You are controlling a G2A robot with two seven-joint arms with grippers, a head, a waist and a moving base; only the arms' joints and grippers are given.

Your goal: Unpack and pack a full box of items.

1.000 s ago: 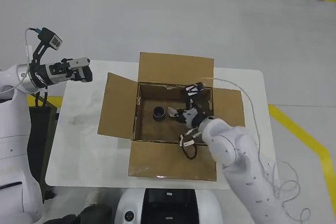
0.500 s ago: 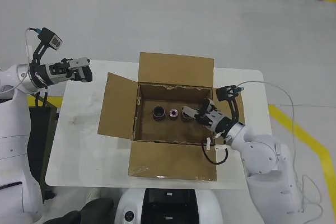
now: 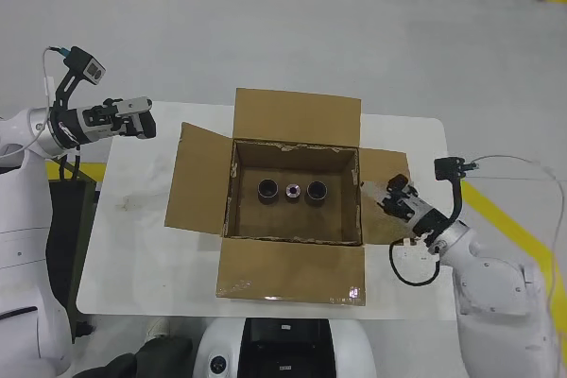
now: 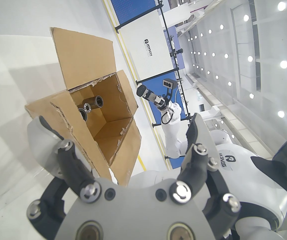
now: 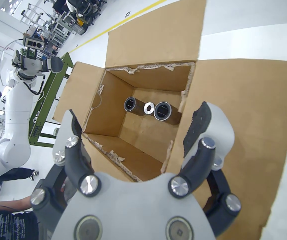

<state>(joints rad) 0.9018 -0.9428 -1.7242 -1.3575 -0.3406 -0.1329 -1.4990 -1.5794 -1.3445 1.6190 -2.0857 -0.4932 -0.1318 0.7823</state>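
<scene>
An open cardboard box stands mid-table with all flaps folded out. On its floor stand two dark metal cylinders with a smaller silver ring between them; from the right wrist they are the cylinders and ring. My right gripper hangs open and empty over the box's right flap, pointing into the box. My left gripper is held open and empty above the table's far left corner, apart from the box.
The white table has bare room left of the box and a narrow strip on the right. A green metal stand is beside the table's left edge. A cable trails from the right wrist.
My right gripper has drawn back out of the box to the right, onto the right flap. The ring and second cylinder it covered now show. The left arm has not moved.
</scene>
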